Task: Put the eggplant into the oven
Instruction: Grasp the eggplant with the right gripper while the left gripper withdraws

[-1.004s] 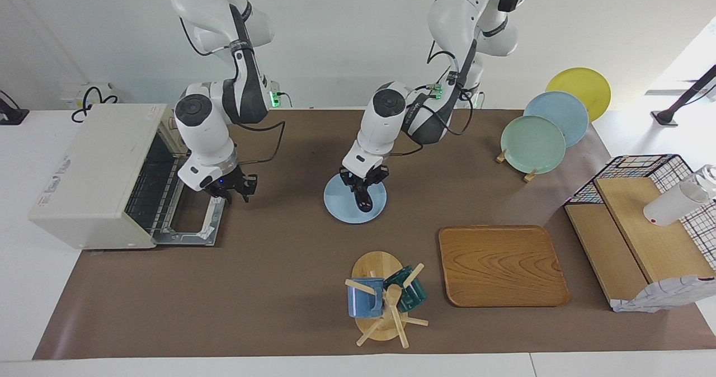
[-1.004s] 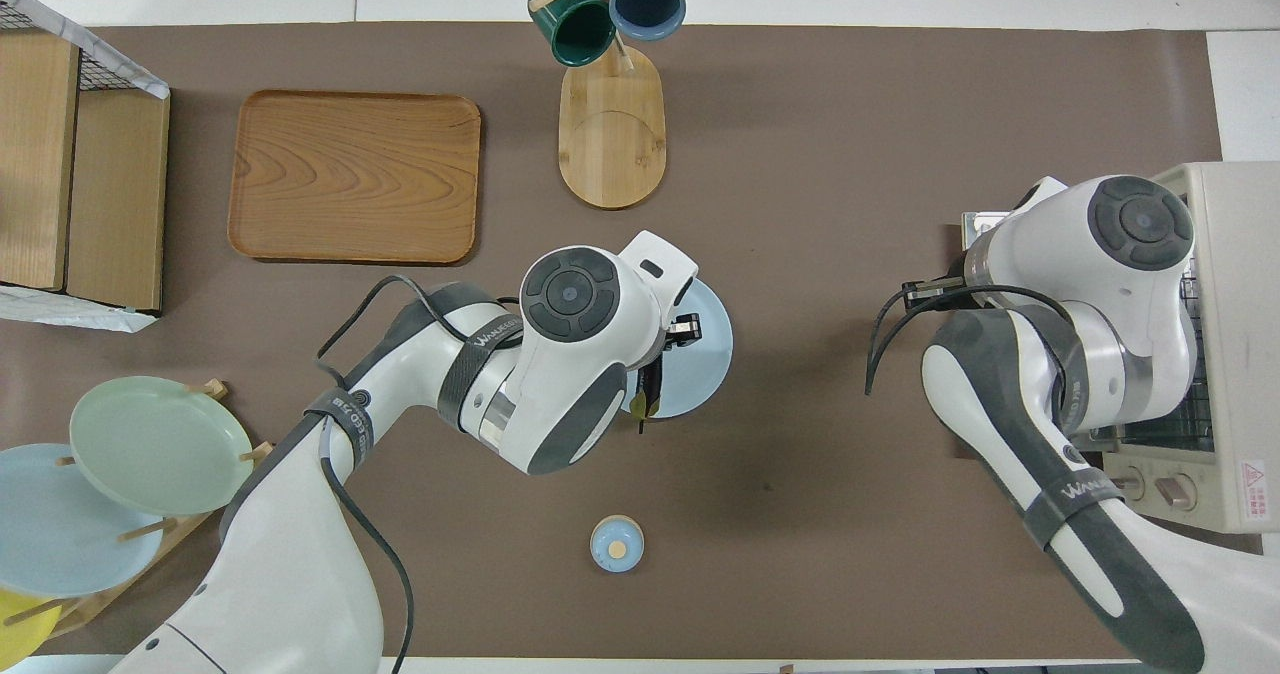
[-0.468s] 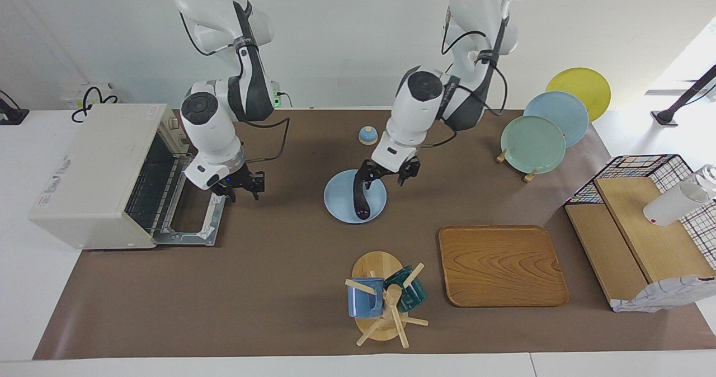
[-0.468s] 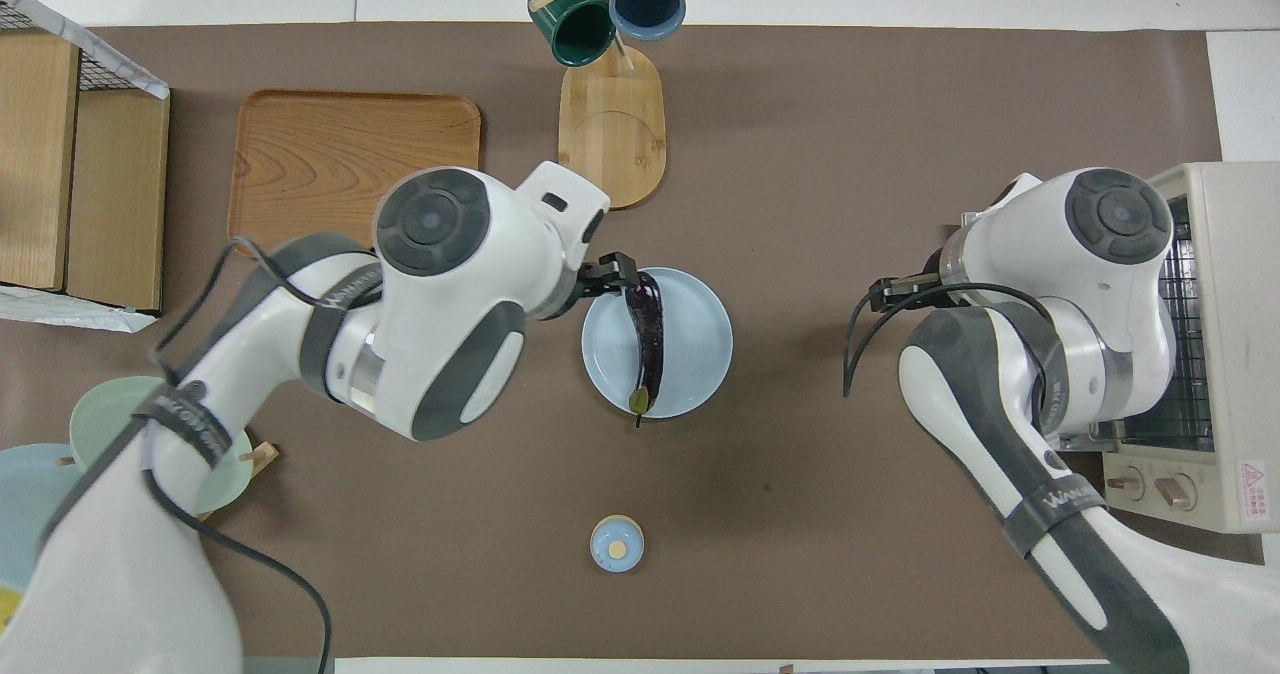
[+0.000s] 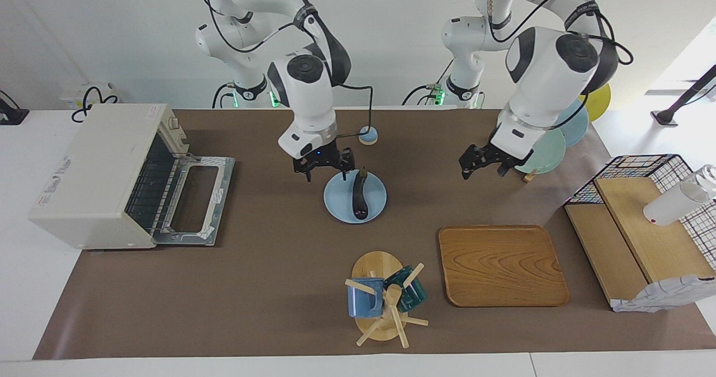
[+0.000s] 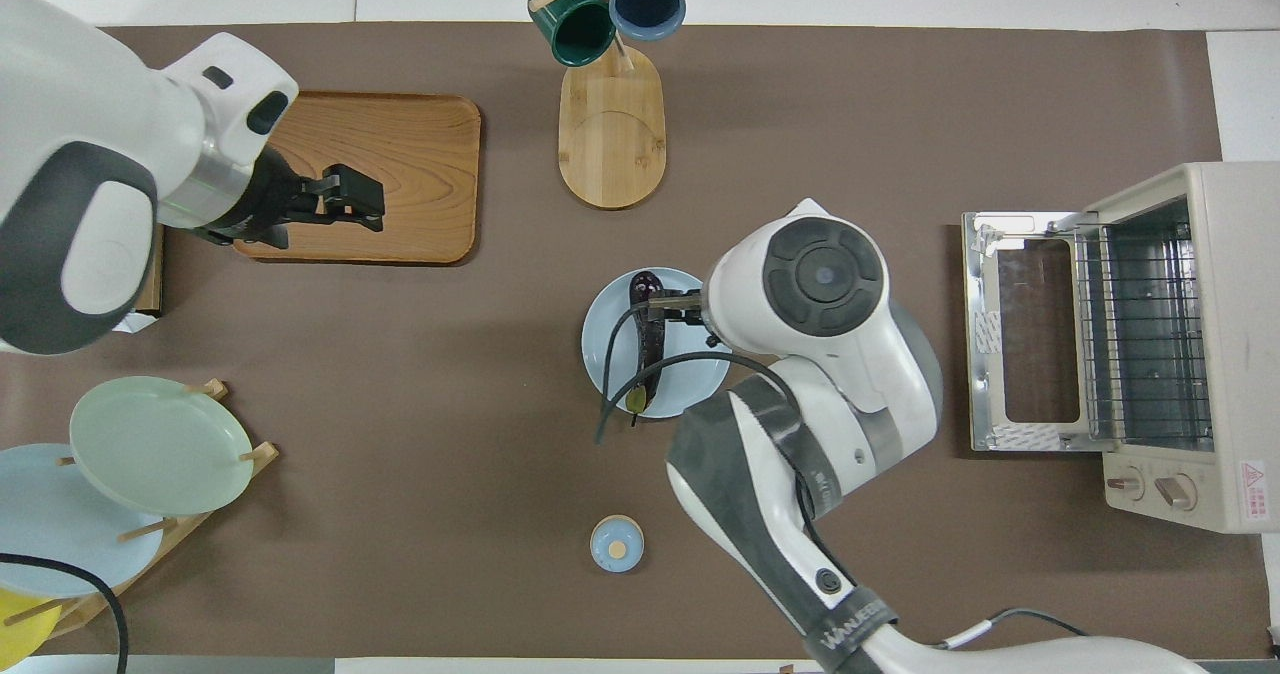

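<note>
While the oven stands door-down at the right arm's end of the worktop, the eggplant lies on a blue plate mid-worktop, the right tool spread empty, seemingly just above it, and the left tool spread empty over bare worktop.

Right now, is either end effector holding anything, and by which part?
Nothing is held. The eggplant lies on the blue plate; both end effectors, right and left, are open.

Two high cameras — facing, overhead — share the table.
</note>
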`<act>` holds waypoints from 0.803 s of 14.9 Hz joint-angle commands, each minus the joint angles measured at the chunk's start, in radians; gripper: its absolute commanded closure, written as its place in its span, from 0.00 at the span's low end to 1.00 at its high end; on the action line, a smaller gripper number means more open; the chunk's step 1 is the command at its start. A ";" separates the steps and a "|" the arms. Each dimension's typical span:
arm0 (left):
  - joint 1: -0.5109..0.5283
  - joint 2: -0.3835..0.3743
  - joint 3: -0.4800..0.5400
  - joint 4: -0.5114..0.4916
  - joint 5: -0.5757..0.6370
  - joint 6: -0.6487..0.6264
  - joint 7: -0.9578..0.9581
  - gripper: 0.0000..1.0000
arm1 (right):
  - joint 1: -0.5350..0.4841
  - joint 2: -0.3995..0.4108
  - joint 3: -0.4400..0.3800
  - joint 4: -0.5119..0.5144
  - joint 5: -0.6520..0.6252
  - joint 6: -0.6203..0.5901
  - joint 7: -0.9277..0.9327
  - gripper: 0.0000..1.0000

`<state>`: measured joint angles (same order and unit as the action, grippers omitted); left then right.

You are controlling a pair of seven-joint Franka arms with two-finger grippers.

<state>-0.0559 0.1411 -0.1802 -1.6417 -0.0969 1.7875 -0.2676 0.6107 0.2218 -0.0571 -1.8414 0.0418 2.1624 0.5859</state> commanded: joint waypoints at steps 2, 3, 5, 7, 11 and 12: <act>0.034 -0.070 -0.008 -0.018 0.066 -0.086 0.097 0.00 | 0.142 0.279 -0.006 0.306 -0.048 -0.042 0.194 0.00; 0.042 -0.093 -0.008 -0.035 0.068 -0.106 0.111 0.00 | 0.158 0.295 -0.006 0.301 -0.078 -0.006 0.243 0.00; 0.060 -0.152 -0.010 -0.094 0.066 -0.131 0.136 0.00 | 0.176 0.292 -0.006 0.246 -0.083 0.036 0.249 0.00; 0.073 -0.201 -0.008 -0.151 0.066 -0.122 0.136 0.00 | 0.185 0.275 -0.004 0.190 -0.108 0.066 0.238 0.00; 0.074 -0.202 -0.007 -0.136 0.066 -0.117 0.133 0.00 | 0.187 0.258 -0.004 0.099 -0.118 0.160 0.213 0.29; 0.068 -0.198 0.005 -0.119 0.068 -0.117 0.134 0.00 | 0.187 0.251 -0.004 0.088 -0.118 0.168 0.213 0.35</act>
<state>0.0075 -0.0413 -0.1799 -1.7579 -0.0457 1.6606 -0.1495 0.8019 0.5178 -0.0623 -1.6821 -0.0644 2.2881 0.8183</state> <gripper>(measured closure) 0.000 0.278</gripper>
